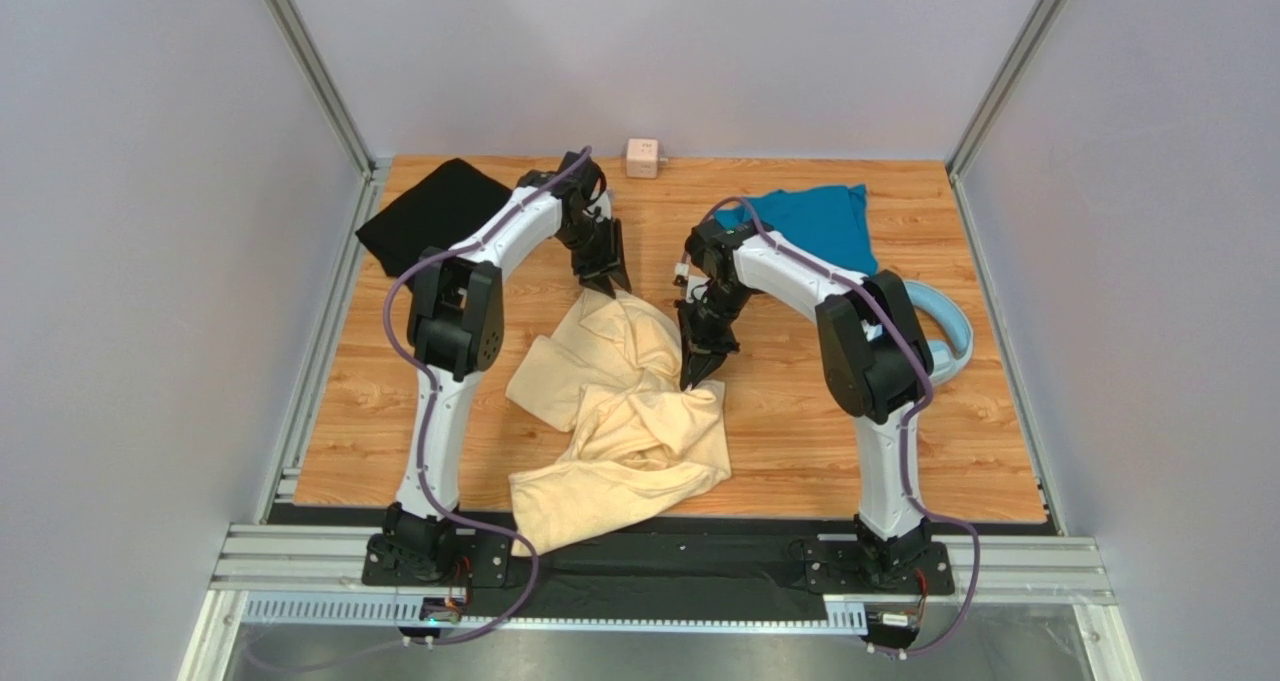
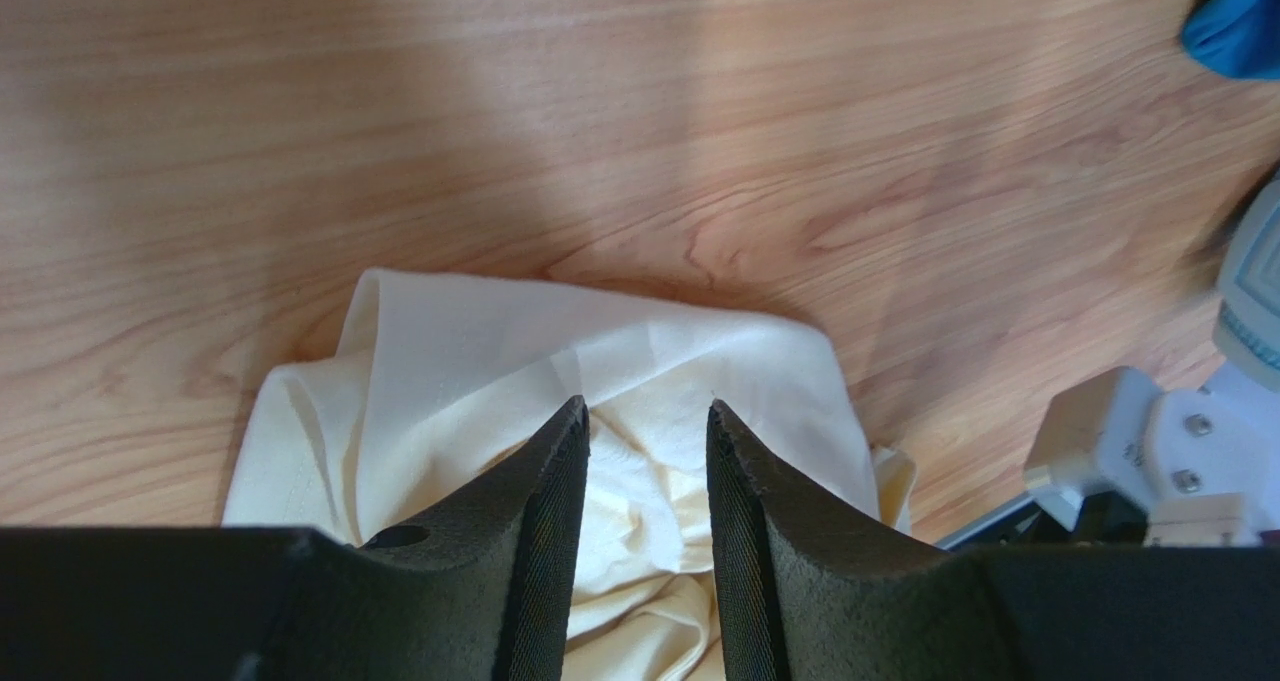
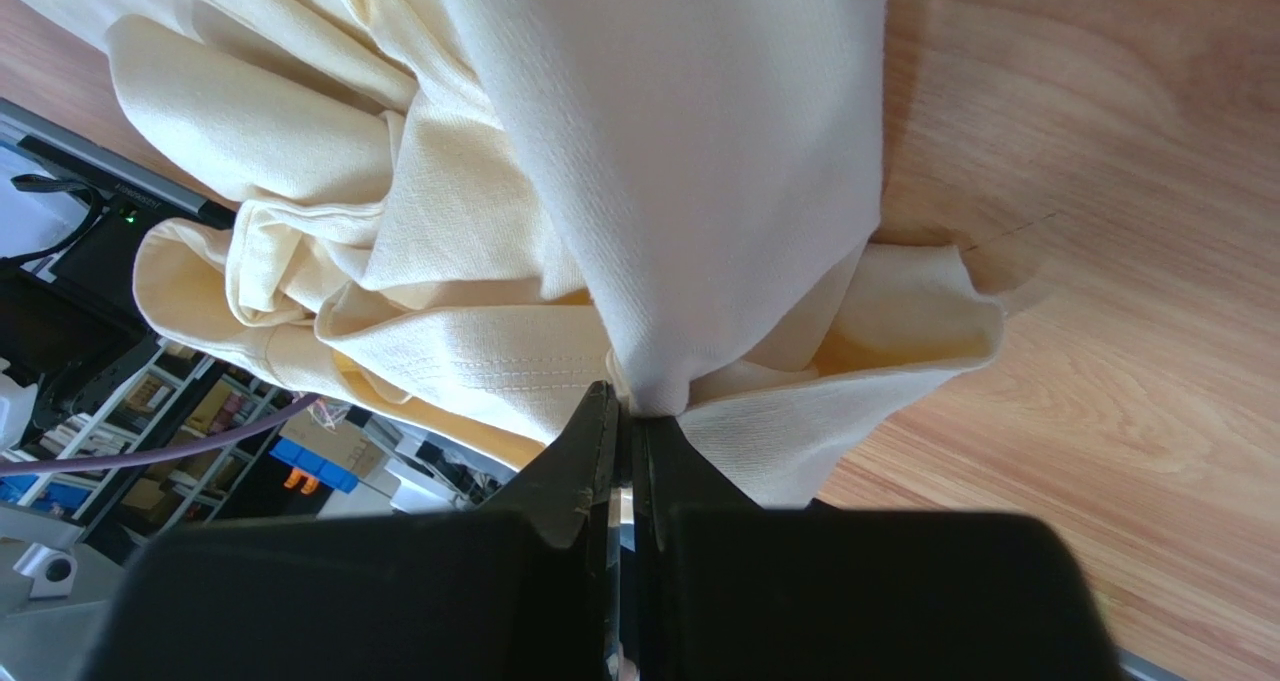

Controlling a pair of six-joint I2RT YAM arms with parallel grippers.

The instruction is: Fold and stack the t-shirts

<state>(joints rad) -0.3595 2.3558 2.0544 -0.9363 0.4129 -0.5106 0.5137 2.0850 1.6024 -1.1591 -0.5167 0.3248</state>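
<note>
Cream t-shirt point(image 1: 624, 411): crumpled; right gripper point(image 3: 627, 407) clamped on a fold; left gripper point(image 2: 646, 408) half-spread, empty, over its far edge.

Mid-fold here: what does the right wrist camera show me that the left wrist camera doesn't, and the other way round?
Only right wrist: the right gripper shut on a pinched fold of the cream shirt, with its crumpled bulk beyond. Only left wrist: the left gripper, jaws apart over the shirt's rounded edge, and a corner of the teal shirt at the upper right. Both: the cream shirt lying on the wooden table.
</note>
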